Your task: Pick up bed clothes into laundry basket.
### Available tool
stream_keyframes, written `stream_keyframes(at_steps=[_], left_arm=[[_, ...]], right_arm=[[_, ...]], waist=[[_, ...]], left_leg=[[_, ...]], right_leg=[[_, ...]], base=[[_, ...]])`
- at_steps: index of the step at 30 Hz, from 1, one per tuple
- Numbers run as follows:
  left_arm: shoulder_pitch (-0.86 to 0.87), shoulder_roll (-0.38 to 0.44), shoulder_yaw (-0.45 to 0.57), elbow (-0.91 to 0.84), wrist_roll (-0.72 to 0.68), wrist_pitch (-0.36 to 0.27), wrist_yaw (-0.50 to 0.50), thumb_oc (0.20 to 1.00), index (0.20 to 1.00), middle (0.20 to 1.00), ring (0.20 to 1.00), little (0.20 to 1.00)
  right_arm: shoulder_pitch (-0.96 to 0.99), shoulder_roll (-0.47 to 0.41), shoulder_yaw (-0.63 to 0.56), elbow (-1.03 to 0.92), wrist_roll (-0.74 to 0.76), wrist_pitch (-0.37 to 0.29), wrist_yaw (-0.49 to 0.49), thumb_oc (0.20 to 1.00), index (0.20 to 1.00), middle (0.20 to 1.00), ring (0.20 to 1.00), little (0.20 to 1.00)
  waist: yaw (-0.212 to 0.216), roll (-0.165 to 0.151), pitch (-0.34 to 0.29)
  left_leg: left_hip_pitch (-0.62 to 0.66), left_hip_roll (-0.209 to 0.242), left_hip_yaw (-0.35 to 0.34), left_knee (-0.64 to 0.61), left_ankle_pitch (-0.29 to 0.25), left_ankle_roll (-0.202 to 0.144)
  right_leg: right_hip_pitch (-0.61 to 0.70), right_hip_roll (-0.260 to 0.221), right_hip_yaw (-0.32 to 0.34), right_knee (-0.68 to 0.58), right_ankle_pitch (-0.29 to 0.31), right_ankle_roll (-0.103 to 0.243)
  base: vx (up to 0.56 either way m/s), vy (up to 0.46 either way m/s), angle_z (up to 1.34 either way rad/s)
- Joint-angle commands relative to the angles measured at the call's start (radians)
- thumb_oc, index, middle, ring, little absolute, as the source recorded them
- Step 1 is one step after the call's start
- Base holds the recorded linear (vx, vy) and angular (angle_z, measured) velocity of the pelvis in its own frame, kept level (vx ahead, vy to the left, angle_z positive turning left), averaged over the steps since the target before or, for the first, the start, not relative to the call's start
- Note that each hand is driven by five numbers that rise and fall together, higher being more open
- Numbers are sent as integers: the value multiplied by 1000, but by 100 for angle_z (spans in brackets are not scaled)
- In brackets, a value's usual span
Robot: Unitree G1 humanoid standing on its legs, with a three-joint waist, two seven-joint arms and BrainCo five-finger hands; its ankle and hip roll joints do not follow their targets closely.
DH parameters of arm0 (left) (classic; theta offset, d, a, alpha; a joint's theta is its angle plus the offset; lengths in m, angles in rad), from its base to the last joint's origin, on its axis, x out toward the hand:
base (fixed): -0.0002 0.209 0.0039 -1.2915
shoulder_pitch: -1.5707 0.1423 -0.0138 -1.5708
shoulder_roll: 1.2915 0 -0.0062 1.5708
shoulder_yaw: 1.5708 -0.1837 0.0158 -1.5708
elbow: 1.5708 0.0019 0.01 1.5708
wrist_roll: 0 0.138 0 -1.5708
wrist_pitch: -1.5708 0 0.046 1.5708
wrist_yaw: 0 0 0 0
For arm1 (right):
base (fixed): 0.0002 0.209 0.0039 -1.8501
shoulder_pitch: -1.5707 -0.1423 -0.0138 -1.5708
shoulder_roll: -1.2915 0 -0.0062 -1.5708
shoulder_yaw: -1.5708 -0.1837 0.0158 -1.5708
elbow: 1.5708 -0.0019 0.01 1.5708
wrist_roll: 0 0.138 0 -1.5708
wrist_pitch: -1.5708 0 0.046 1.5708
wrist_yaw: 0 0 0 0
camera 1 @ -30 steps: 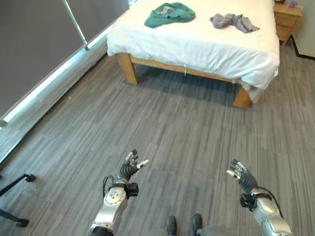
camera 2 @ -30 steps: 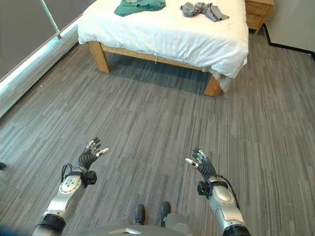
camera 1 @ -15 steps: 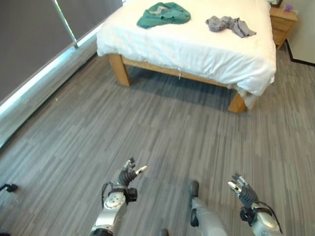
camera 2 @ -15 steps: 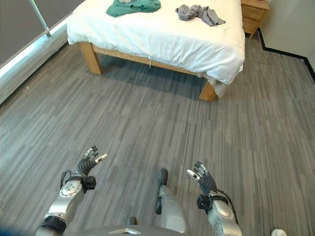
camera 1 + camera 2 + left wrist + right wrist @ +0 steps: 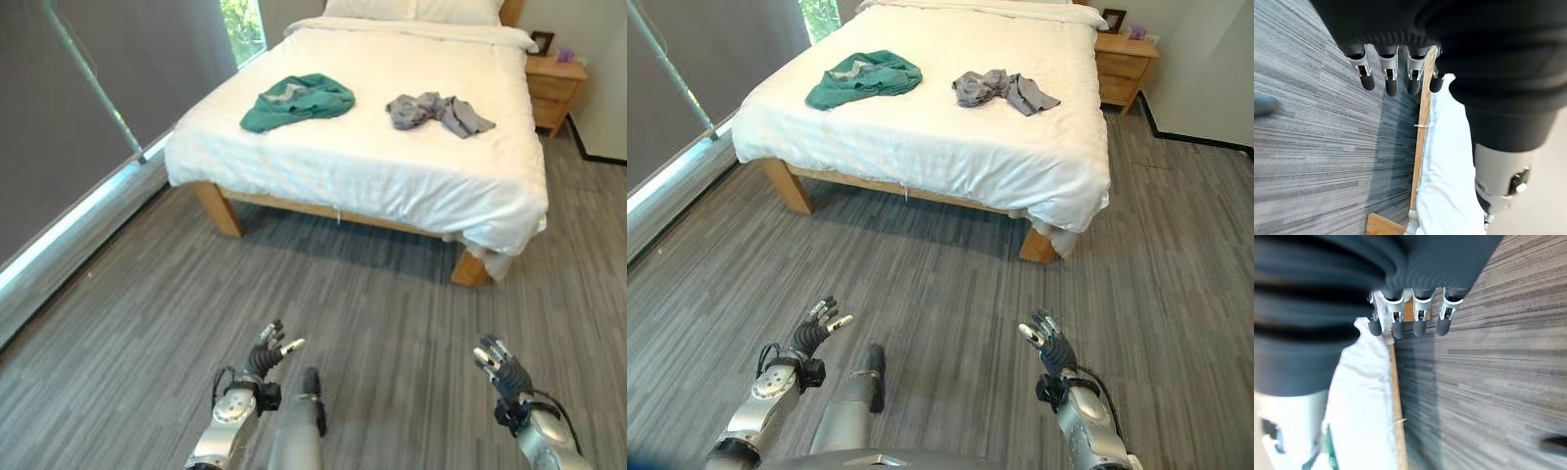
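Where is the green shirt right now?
The green garment lies crumpled on the white bed, on the robot's left side of it near the window, with the grey garment lying apart to its right.

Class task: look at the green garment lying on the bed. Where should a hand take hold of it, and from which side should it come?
Grip the bunched folds at the middle of the green garment, probably from above. It lies crumpled on the bed near its left edge, but approaching from the foot of the bed looks shortest. Both the left hand and right hand are open, far off.
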Motion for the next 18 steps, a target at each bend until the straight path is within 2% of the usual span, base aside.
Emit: stream_keyframes(at_steps=[1, 3, 4, 5, 6, 7, 9, 10, 11, 13, 14, 17, 18], left_arm=[[-47, 21, 11, -69, 27, -43, -12, 1000, 1000, 1000, 1000, 1000], [-32, 20, 15, -71, 29, -48, -11, 1000, 1000, 1000, 1000, 1000], [-32, 19, 14, -66, 25, -41, -7, 1000, 1000, 1000, 1000, 1000], [-35, 23, 12, -69, 23, -41, -3, 1000, 1000, 1000, 1000, 1000], [-39, 28, 11, -78, 25, -38, 2, 1000, 1000, 1000, 1000, 1000], [-41, 37, 5, -94, 18, -34, 4, 1000, 1000, 1000, 1000, 1000], [-41, 38, 5, -95, 18, -33, 4, 1000, 1000, 1000, 1000, 1000], [-44, 49, 3, -100, 21, -31, -2, 1000, 1000, 1000, 1000, 1000], [-45, 56, 3, -100, 36, -27, 1, 1000, 1000, 1000, 1000, 1000], [-33, 63, 7, -108, 32, -25, -5, 1000, 1000, 1000, 1000, 1000], [-18, 66, 10, -113, 23, -27, -18, 1000, 1000, 1000, 1000, 1000], [-12, 69, 10, -109, 25, -28, -21, 1000, 1000, 1000, 1000, 1000], [-4, 67, 9, -99, 28, -29, -24, 1000, 1000, 1000, 1000, 1000]], right_arm=[[-29, -4, -67, -110, -47, -37, 29, 1000, 1000, 1000, 1000, 1000], [-36, 11, -63, -124, -56, -41, 29, 1000, 1000, 1000, 1000, 1000], [-61, 36, -51, -114, -54, -47, 8, 1000, 1000, 1000, 1000, 1000], [-74, 55, -43, -119, -36, -48, 6, 1000, 1000, 1000, 1000, 1000], [-87, 82, -34, -124, 17, -54, 11, 1000, 1000, 1000, 1000, 1000], [-95, 102, -16, -122, 36, -53, 18, 1000, 1000, 1000, 1000, 1000], [-96, 102, -15, -121, 36, -53, 18, 1000, 1000, 1000, 1000, 1000], [-97, 108, 2, -138, 11, -44, 11, 1000, 1000, 1000, 1000, 1000], [-95, 115, 5, -136, 11, -46, 6, 1000, 1000, 1000, 1000, 1000], [-85, 121, 2, -133, 9, -41, 6, 1000, 1000, 1000, 1000, 1000], [-74, 115, -10, -134, 1, -40, 10, 1000, 1000, 1000, 1000, 1000], [-68, 113, -15, -134, 1, -40, 10, 1000, 1000, 1000, 1000, 1000], [-56, 111, -28, -129, 1, -42, 6, 1000, 1000, 1000, 1000, 1000]], waist=[[43, 28, -16], [53, 17, -39], [61, -13, -57], [62, -18, -56], [62, -18, -48], [53, 8, -30], [54, 5, -27], [33, 34, -1], [27, 45, 0], [12, 46, 3], [-3, 49, 5], [-13, 48, 12], [-33, 38, 15]], left_leg=[[148, 75, 16, 27, 256, -49], [157, 62, 22, 62, 228, -24], [162, 35, 37, 113, 175, 14], [185, 29, 48, 113, 156, 33], [209, 21, 55, 104, 137, 59], [275, 21, 52, 78, 108, 89], [278, 19, 55, 76, 109, 90], [349, 19, 51, 54, 82, 112], [374, 25, 61, 46, 64, 118], [429, 15, 56, 27, 41, 117], [465, 14, 38, 6, 31, 108], [489, 17, 29, -6, 22, 101], [528, 12, -3, -22, -5, 86]], right_leg=[[-75, -73, 72, 12, 106, 27], [-64, -109, 76, 34, 100, 47], [-92, -164, 84, 148, 157, 84], [-133, -181, 88, 246, 207, 100], [-196, -189, 106, 384, 293, 118], [-292, -181, 98, 579, 419, 121], [-294, -184, 101, 587, 415, 122], [-374, -229, 27, 719, 428, 110], [-408, -252, -11, 730, 425, 107], [-450, -294, -66, 691, 385, 95], [-506, -274, -87, 584, 343, 88], [-505, -262, -89, 528, 330, 89], [-528, -219, -52, 350, 323, 95]], base=[[705, 135, -54], [637, 201, -29], [549, 233, -48], [487, 258, -53], [394, 296, -71], [294, 241, -38], [197, 169, -10], [334, 256, 35], [451, 291, 33], [459, 87, 4], [412, 0, 5], [304, -64, 43], [419, -136, 50]])
